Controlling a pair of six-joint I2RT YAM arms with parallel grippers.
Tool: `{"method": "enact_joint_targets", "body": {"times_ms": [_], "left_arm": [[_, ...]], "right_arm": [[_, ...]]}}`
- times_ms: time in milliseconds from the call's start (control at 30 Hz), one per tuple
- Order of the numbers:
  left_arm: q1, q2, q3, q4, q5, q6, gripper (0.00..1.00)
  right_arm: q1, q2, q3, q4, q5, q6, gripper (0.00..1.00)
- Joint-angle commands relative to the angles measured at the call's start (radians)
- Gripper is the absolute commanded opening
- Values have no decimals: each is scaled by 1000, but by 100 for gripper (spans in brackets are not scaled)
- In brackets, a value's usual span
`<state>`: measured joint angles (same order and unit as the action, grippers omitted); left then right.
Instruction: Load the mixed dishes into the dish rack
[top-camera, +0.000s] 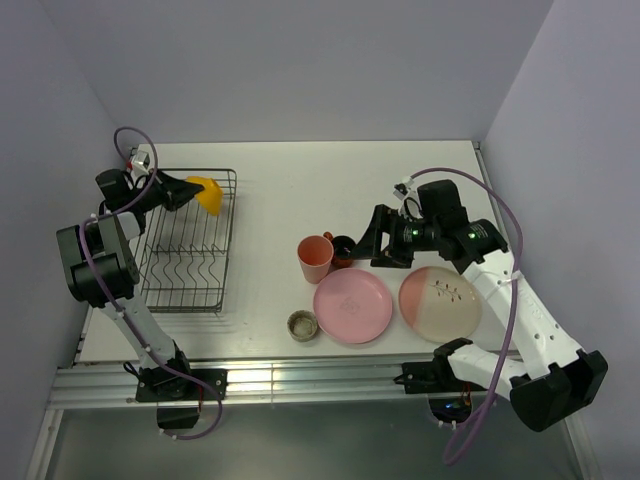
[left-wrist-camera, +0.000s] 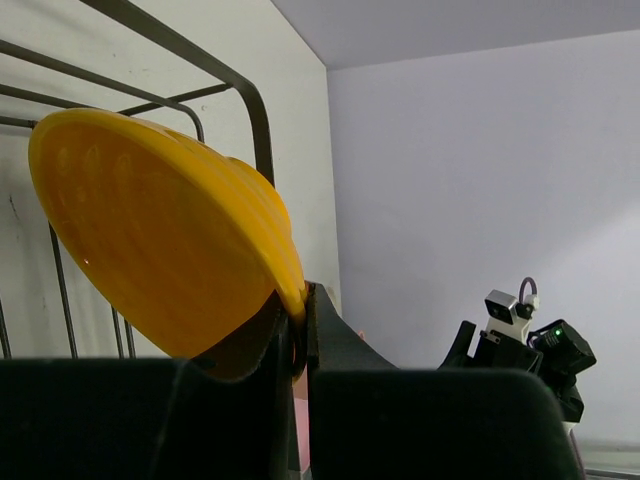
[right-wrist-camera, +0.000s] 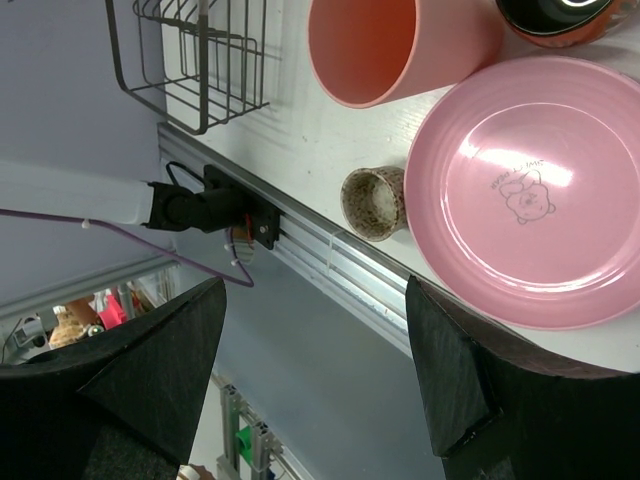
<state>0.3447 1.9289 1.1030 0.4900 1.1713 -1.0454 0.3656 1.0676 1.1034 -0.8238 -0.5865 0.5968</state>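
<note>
The orange-yellow bowl (top-camera: 207, 192) is tipped up on its edge over the far right corner of the dish rack (top-camera: 190, 262), its broad face slanted rather than level. The left gripper (top-camera: 186, 190) has its fingers closed narrow on the bowl's rim. In the left wrist view the rim (left-wrist-camera: 160, 230) sits pinched between the two dark fingers (left-wrist-camera: 325, 345), with the rack's upright wires (left-wrist-camera: 255, 110) just behind it (whether the bowl touches the rack floor cannot be told). Nothing else lies in the rack.

On the table to the right of the rack stand the pink tumbler (top-camera: 316, 258), mouth up, and the small dark red-brown cup (top-camera: 342, 243) just beside it. Nearer the front edge lie the pink plate (top-camera: 352, 305) and the pink-and-cream plate (top-camera: 440, 299) side by side, both flat. The small speckled beige cup (top-camera: 303, 324) stands upright at the pink plate's left edge.

The right gripper (top-camera: 368, 240) hovers by the dark cup, its fingers (right-wrist-camera: 150, 370) spread wide and holding nothing.
</note>
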Motion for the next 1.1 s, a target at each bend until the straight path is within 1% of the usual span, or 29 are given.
{"method": "enact_joint_targets", "body": {"times_ms": [0, 100, 133, 167, 233, 267, 300, 367, 500, 567, 633, 767, 800, 867, 933, 1033, 1067], "left_arm": [[2, 12, -18, 131, 40, -48, 9], [4, 35, -41, 234, 59, -109, 10], [4, 44, -58, 278, 65, -178, 10], [4, 62, -68, 395, 77, -218, 10], [4, 84, -87, 510, 86, -334, 11], [2, 100, -91, 585, 88, -356, 11], [4, 107, -92, 591, 90, -366, 12], [1, 108, -88, 559, 85, -328, 12], [0, 105, -60, 406, 88, -233, 16], [-1, 101, -45, 349, 91, -177, 17], [-3, 101, -38, 318, 97, -159, 18], [-12, 110, -42, 352, 117, -183, 16], [-13, 110, -49, 364, 117, -189, 14], [-16, 105, -60, 458, 131, -252, 12], [-18, 105, -68, 504, 137, -287, 8], [-19, 120, -51, 447, 148, -246, 5], [-19, 127, -45, 402, 151, -236, 4]], "right_arm": [[-5, -29, -8, 18, 2, 3, 79], [-5, -31, -5, 17, 2, 3, 79], [-5, -32, -5, 17, 2, 1, 79], [-5, -34, -5, 14, 2, 3, 79], [-5, -35, -8, 11, 5, 0, 80], [-5, -35, -8, 8, 4, -2, 79], [-4, -35, -10, 8, 5, 0, 80], [-5, -37, -10, 11, 2, 0, 80], [-5, -35, -4, 5, 2, -3, 79], [-5, -35, -4, 8, 2, 0, 79], [-5, -35, -4, 8, 1, 0, 79], [-5, -37, -5, 11, 1, 3, 80], [-5, -35, -4, 12, 1, 3, 79], [-5, -34, -1, 15, 1, 6, 80], [-5, -31, 0, 15, 1, 9, 79], [-5, -29, -2, 20, -4, 12, 79], [-4, -28, 1, 20, -4, 11, 79]]}}
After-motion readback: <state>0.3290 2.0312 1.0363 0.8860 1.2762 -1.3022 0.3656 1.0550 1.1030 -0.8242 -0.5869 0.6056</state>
